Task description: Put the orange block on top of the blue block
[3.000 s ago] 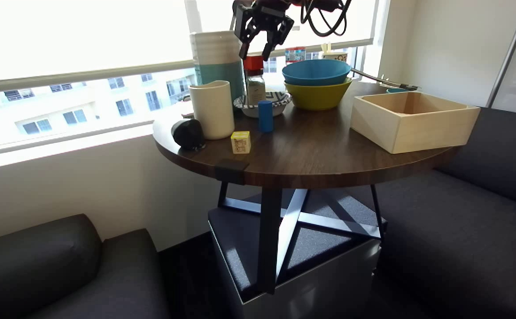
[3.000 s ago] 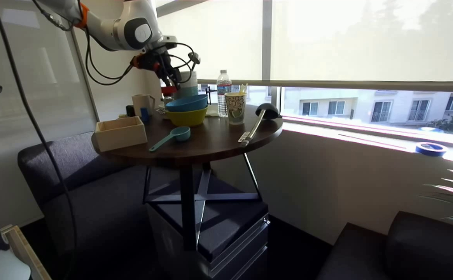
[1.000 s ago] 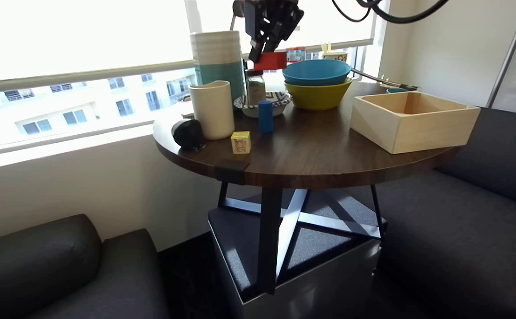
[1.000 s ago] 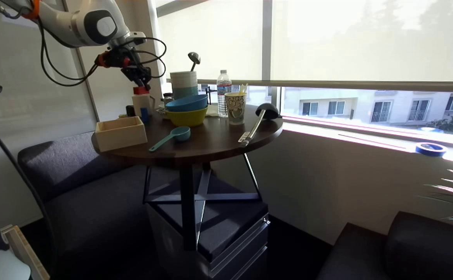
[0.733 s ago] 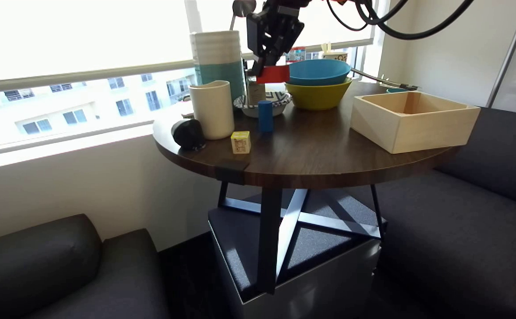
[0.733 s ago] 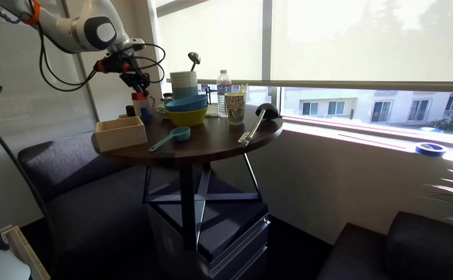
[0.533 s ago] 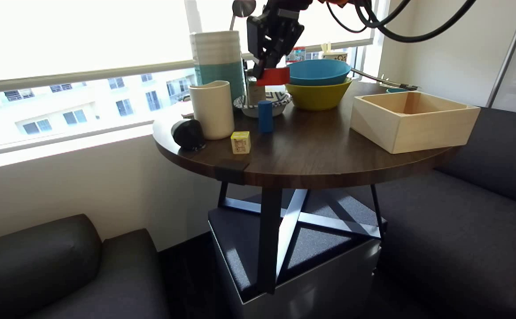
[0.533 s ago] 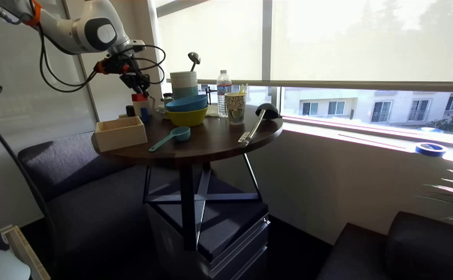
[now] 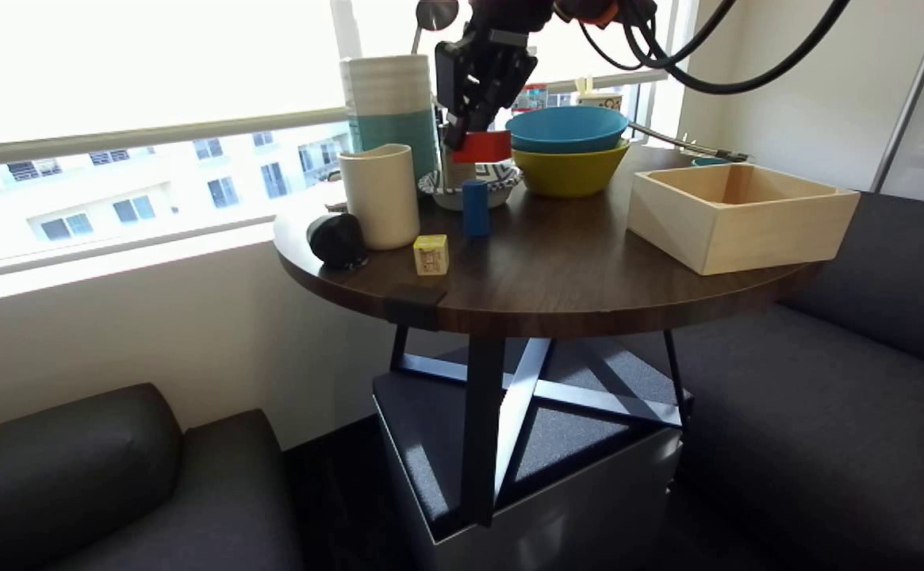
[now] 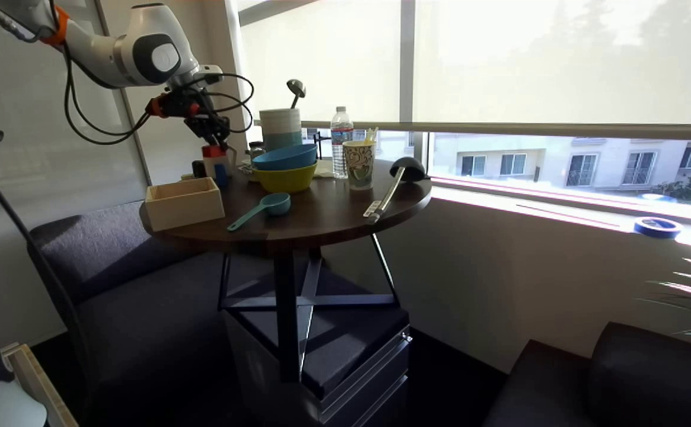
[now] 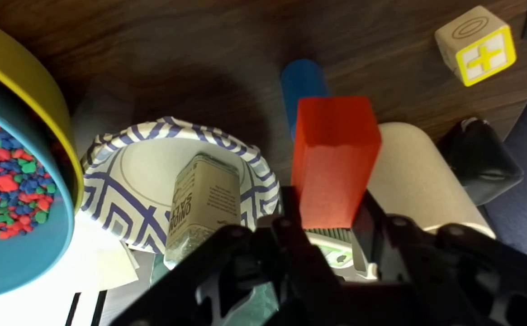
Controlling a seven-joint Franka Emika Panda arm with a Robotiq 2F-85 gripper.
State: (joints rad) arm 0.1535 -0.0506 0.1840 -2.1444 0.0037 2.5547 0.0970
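Wrist view: the pincer (image 11: 329, 210) grips the orange block (image 11: 335, 176) from both sides, and from this angle the held piece covers part of the blue block (image 11: 303, 80). In an exterior view the blue block stands upright on the table (image 9: 573, 274), with a visible gap between its top and the orange block higher up. Near it sit a yellow-tan cube (image 9: 431, 256) and a white cup (image 9: 381, 200), with a patterned bowl (image 9: 501, 195) just behind. A blue bowl (image 9: 569, 133) rests in a yellow bowl (image 9: 571, 176); a wooden box (image 9: 783, 235) stands well apart.
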